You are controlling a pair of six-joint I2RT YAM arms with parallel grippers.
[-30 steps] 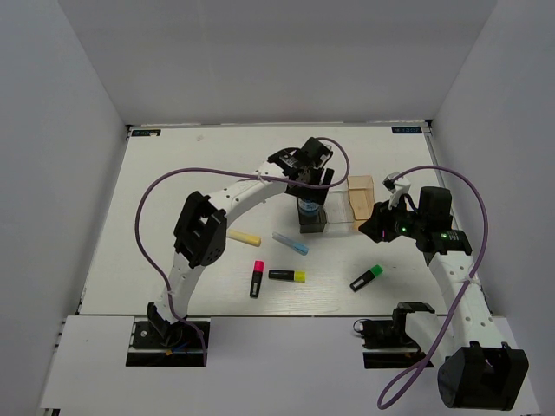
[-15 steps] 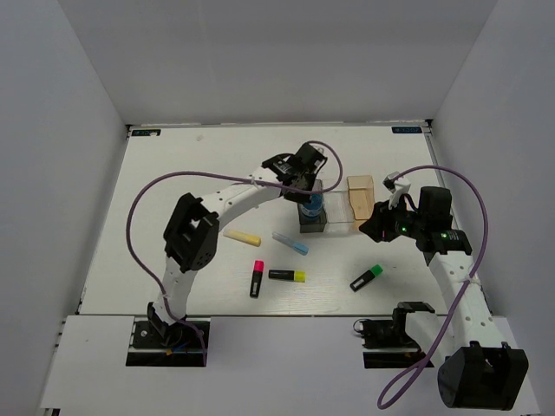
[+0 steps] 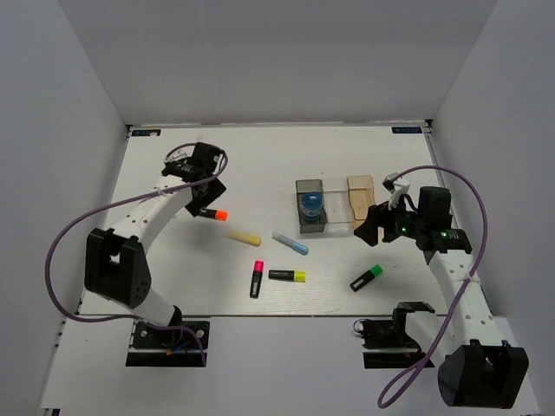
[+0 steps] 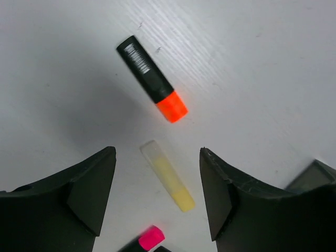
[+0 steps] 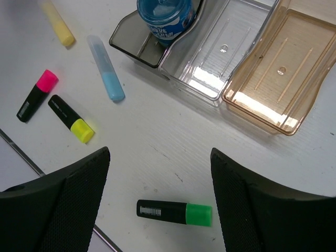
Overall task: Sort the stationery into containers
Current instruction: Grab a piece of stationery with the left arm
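Observation:
My left gripper [image 3: 205,192] hangs open over the table's left, empty, just behind the orange-capped highlighter [image 3: 211,213] [image 4: 152,79]. In its wrist view a pale yellow stick [image 4: 168,176] lies below the open left gripper [image 4: 157,194]. The blue roll [image 3: 310,206] [image 5: 165,16] stands in the dark grey bin [image 3: 311,224], joined to the clear bin [image 3: 338,211] and tan bin [image 3: 361,192]. My right gripper [image 3: 373,225] [image 5: 160,199] is open above the green highlighter [image 5: 175,211] [image 3: 368,277], holding nothing.
A light blue stick [image 3: 290,243] [image 5: 106,75], a pink highlighter [image 3: 257,278] [image 5: 37,94] and a yellow highlighter [image 3: 287,276] [image 5: 71,118] lie mid-table in front of the bins. The yellow stick [image 3: 244,237] lies left of them. White walls enclose the table.
My left arm has swung from over the dark grey bin to the far left, leaving the blue roll in that bin. The right gripper's jaws have widened in place.

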